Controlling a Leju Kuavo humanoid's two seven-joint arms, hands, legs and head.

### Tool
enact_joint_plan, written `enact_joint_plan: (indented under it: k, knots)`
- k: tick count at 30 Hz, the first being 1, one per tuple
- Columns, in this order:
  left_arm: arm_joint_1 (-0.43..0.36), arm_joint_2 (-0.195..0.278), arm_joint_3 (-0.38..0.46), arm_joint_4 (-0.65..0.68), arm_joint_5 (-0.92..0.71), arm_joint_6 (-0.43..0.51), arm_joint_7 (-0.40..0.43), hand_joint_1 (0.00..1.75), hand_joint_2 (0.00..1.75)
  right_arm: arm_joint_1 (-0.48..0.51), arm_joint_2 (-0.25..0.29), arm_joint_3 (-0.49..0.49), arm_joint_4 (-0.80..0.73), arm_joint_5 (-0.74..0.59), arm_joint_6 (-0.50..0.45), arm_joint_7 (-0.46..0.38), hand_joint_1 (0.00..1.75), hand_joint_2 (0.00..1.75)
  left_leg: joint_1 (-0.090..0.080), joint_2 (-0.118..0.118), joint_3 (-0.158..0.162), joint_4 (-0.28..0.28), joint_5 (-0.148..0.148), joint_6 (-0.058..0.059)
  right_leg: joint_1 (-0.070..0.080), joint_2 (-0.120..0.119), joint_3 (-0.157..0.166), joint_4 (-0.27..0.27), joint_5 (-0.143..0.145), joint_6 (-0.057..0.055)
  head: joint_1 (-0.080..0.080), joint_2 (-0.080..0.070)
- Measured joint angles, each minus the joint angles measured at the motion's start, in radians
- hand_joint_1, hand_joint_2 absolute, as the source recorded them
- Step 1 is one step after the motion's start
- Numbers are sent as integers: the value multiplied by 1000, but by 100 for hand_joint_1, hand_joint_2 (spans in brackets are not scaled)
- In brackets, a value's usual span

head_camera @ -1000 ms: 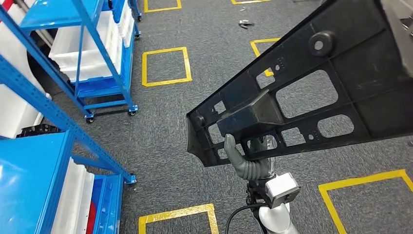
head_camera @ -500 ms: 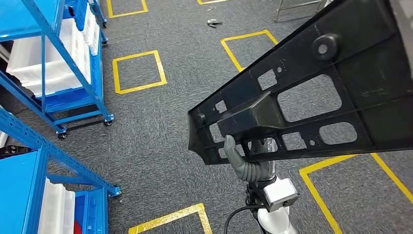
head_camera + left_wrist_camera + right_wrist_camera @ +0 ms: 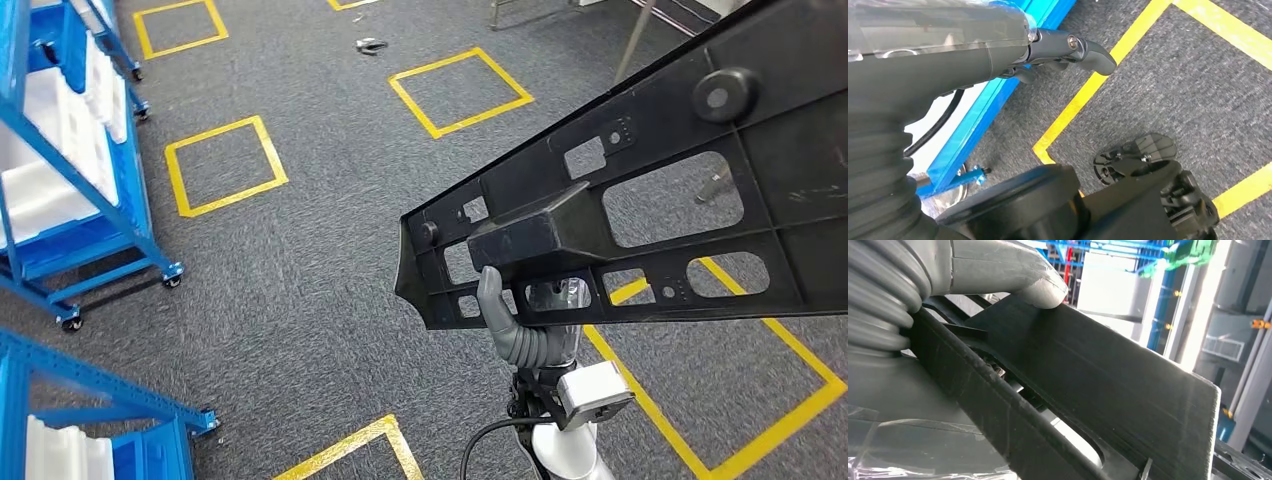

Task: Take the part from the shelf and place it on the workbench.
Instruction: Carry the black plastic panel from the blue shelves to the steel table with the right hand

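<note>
right robot hand (image 3: 520, 335) gripping black part (image 3: 640, 200)

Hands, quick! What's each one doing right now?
Left hand: holds nothing; open.
Right hand: holding the black part.

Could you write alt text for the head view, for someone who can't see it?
The robot's right hand holds up a long black plastic part full of cut-out holes, slanting across the picture. Beneath it lies grey carpet marked with yellow tape squares, with blue wheeled shelves carrying white bins at the left.
</note>
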Motion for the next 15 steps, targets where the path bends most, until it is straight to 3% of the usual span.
enact_joint_plan:
  k: [2,4,5,6,7,9,10,12,14,15]
  knots:
    - [1,4,0,0,1,0,0,0,175,0,1,1,0,0,-4,-1,168,175,5,-49,-43,100,-58,-8,-3,19,0,-2,3,-8,-1,0]
    - [-1,7,0,0,4,0,-2,0,175,1,2,3,0,0,-8,-1,168,175,5,-68,-107,234,-112,-10,-1,40,0,-2,4,-12,-1,0]
    - [-3,7,0,0,5,0,-2,0,175,1,2,3,0,0,-9,-1,168,175,5,-70,-125,269,-116,-9,1,51,0,-2,4,-12,-1,0]
    - [-5,8,0,0,3,1,-3,0,175,1,2,3,0,1,-11,-2,168,175,5,-71,-125,265,-98,-6,2,64,1,-1,4,-12,-1,0]
    - [-6,9,-1,0,0,1,-3,0,175,1,2,4,0,2,-13,-2,168,175,5,-76,-109,223,-63,-2,3,77,3,-1,4,-12,-1,0]
    - [-3,13,-2,0,-4,1,-3,0,175,1,2,4,-1,4,-18,-3,168,175,4,-113,-52,87,11,10,3,102,4,0,5,-10,-1,0]
    - [-1,15,-3,0,-5,1,-4,0,175,1,2,4,-1,5,-20,-4,168,175,4,-132,-30,32,30,15,3,113,1,1,7,-7,-1,0]
    - [-1,18,-6,0,-10,-1,-6,0,175,3,1,4,-3,10,-26,-5,168,175,2,-148,-13,-11,33,20,0,132,-8,0,14,4,-1,0]
    - [-4,18,-9,0,-13,-2,-6,0,175,8,1,4,-7,16,-31,-6,168,175,3,-128,-8,-26,39,28,-2,140,-14,-2,19,17,0,0]
    - [-4,17,-10,0,-13,-3,-7,0,175,9,1,4,-9,19,-33,-6,168,175,5,-117,-5,-36,45,34,0,125,-19,7,10,22,1,0]
